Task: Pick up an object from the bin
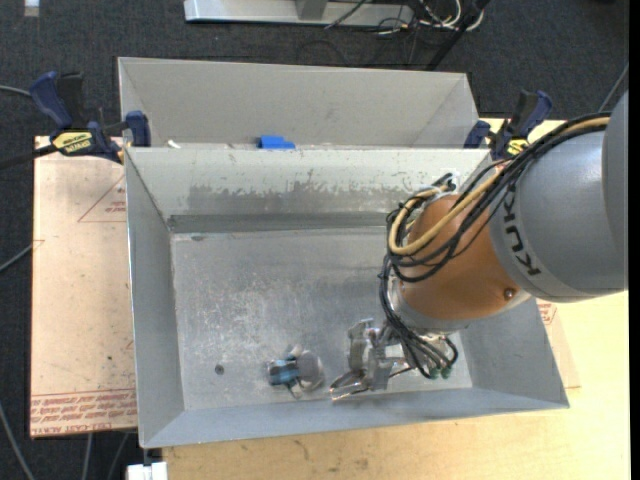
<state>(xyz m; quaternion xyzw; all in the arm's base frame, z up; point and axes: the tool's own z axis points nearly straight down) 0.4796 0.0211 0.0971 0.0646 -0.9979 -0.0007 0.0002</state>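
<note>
A small blue-and-grey object [288, 371] is seen near the front edge of the bin [250, 288], just beside the gripper [355, 380]; whether the gripper is open or closed cannot be told; the object is judged light, hard and perhaps slippery; it is best taken across its narrow middle.

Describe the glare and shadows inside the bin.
Camera view: the light is soft and even. The back wall of the bin carries a pale, streaky sheen. No hard-edged shadow lies by the gripper. The small blue-and-silver thing beside it casts hardly any shadow.
</note>
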